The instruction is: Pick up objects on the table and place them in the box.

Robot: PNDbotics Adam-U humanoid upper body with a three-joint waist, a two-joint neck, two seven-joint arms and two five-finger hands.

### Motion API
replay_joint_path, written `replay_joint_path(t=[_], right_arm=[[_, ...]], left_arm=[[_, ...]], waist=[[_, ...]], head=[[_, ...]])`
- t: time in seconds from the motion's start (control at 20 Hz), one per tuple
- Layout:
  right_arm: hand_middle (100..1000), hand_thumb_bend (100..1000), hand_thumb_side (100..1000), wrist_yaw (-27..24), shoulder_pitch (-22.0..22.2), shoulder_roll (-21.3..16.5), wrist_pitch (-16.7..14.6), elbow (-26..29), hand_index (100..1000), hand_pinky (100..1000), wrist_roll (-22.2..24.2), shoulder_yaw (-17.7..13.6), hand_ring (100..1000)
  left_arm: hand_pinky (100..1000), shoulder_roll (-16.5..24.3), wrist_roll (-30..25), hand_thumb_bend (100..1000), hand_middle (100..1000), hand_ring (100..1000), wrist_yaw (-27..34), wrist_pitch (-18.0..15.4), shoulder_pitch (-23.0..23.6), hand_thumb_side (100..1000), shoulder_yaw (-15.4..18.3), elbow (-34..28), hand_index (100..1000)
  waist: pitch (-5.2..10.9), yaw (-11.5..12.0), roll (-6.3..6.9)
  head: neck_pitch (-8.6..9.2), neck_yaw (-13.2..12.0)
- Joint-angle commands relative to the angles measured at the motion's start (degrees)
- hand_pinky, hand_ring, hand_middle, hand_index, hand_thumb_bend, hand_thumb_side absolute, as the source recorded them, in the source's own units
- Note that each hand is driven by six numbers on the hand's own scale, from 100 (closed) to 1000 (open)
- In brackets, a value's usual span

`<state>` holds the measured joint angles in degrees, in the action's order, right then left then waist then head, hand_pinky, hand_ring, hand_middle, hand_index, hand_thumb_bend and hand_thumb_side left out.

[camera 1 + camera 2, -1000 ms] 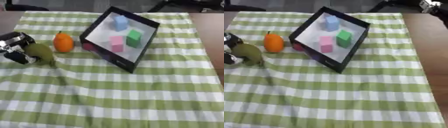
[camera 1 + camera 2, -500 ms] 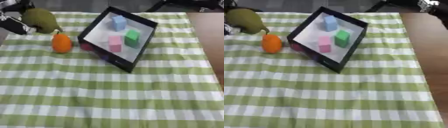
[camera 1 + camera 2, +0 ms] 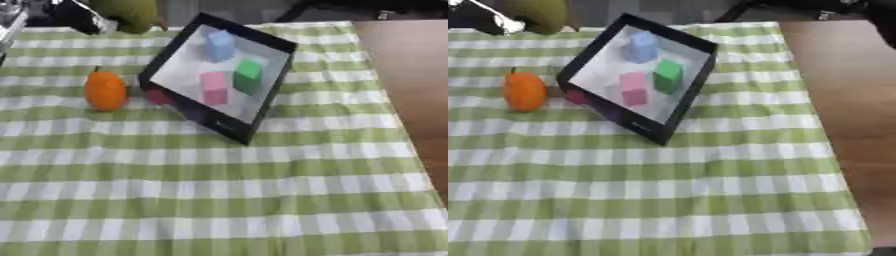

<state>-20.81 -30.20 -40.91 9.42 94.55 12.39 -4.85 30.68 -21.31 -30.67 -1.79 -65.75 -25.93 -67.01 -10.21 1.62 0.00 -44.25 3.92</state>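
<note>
A black box point(image 3: 262, 105) with a white inside stands tilted on the green checked cloth. It holds a blue block point(image 3: 220, 45), a green block point(image 3: 248, 75) and a pink block point(image 3: 213, 87). An orange fruit point(image 3: 105, 90) lies left of the box, and a small red thing point(image 3: 158, 96) sits against the box's left wall. My left hand point(image 3: 58, 13) is raised at the top left edge, shut on a green pear-like fruit point(image 3: 130, 13) that hangs just beyond the box's far left corner. The hand is blurred and partly cut off.
The checked cloth point(image 3: 219, 190) covers the table from the box to the near edge. Bare brown table point(image 3: 855, 100) runs along the right side. Dark shapes lie past the far edge.
My left hand has lifted the green fruit off the cloth beside the orange fruit and carried it up and rightwards, to the far left corner of the box.
</note>
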Motion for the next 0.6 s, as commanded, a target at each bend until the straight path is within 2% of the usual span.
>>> replay_joint_path(t=[0.05,0.3,0.55,0.6], right_arm=[[678,246,332,-0.14,-2.18,-0.57,0.18,0.97,770,949,0.38,0.09,766],[680,243,328,0.07,-5.35,1.31,0.81,0.53,771,951,0.99,0.85,767],[678,242,323,-0.19,-6.76,1.99,0.88,0.58,771,951,0.82,0.9,766],[678,268,313,-0.29,-6.91,2.06,0.88,0.61,771,950,0.73,0.86,766]], left_arm=[[658,-3.01,1.4,348,509,559,-6.63,-3.76,-2.46,100,1.27,1.18,547],[661,-10.65,4.43,337,510,561,-16.13,-6.58,-2.47,100,4.83,5.73,550],[665,-15.54,5.15,337,516,566,-20.42,-7.96,-2.21,100,6.93,11.07,560],[665,-16.15,5.43,339,517,567,-21.32,-8.04,-1.94,100,7.2,11.87,562]], waist=[[-0.09,-0.47,0.73],[-0.56,-2.43,1.04],[-0.93,-3.74,0.83],[-1.05,-3.89,0.83]], head=[[0.13,-0.83],[0.13,-1.78],[0.13,-3.08],[0.13,-3.38]])
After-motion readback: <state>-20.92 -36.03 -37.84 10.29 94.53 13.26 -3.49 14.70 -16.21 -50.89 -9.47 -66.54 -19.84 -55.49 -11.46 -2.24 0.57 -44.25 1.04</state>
